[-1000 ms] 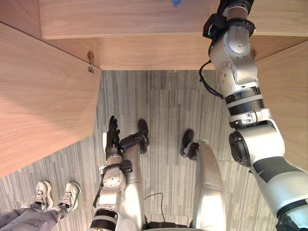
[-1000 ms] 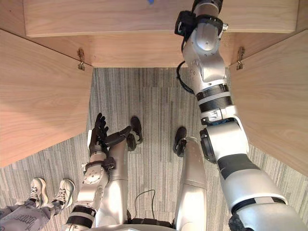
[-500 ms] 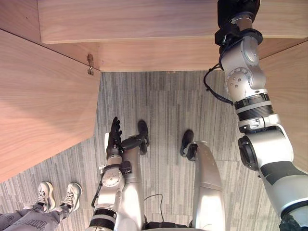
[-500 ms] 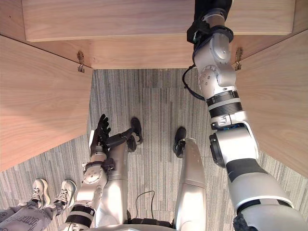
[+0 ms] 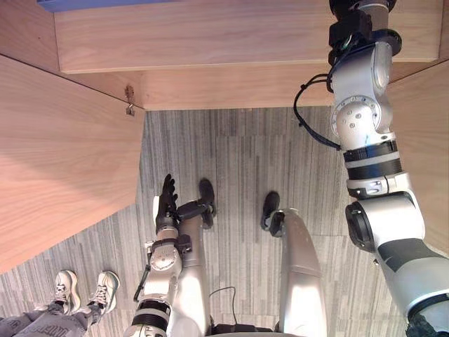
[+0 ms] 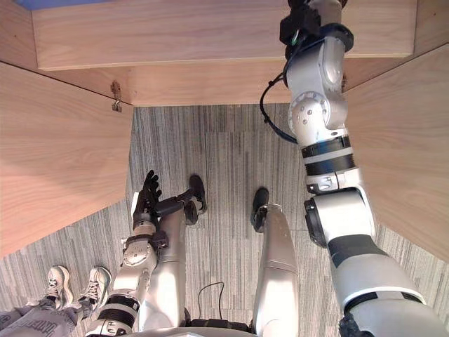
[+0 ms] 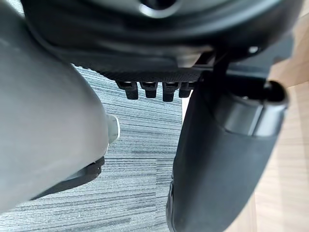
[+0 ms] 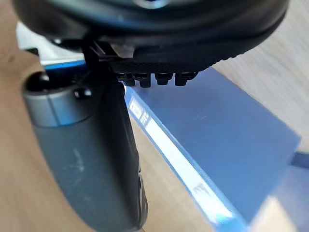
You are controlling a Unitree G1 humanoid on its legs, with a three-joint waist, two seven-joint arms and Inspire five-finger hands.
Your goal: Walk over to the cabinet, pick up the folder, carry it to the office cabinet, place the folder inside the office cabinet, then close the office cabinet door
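Grey striped carpet (image 5: 238, 161) covers the floor below me, and pale wood closes it in on three sides. The cabinet (image 5: 210, 77) runs across the far side. Its left door (image 5: 63, 161) is swung open toward me and its right door (image 5: 428, 133) stands open on the other side. A small metal hinge (image 5: 130, 98) sits where the left door meets the cabinet body. Near that door's lower edge, a person's light sneakers (image 5: 84, 289) stand on the carpet.

The folder (image 8: 212, 130), blue with a paler edge, lies flat on a wooden surface of the cabinet. A strip of the same blue shows along the cabinet's far edge, to the left of my right arm. My right hand (image 8: 145, 29) is reached up into the cabinet, close by the folder. Its fingers (image 8: 164, 77) are stretched out and its thumb stands apart, closed round nothing. I cannot tell whether it touches the folder. My left hand (image 5: 166, 200) hangs low over the carpet, fingers straight and apart, holding nothing.
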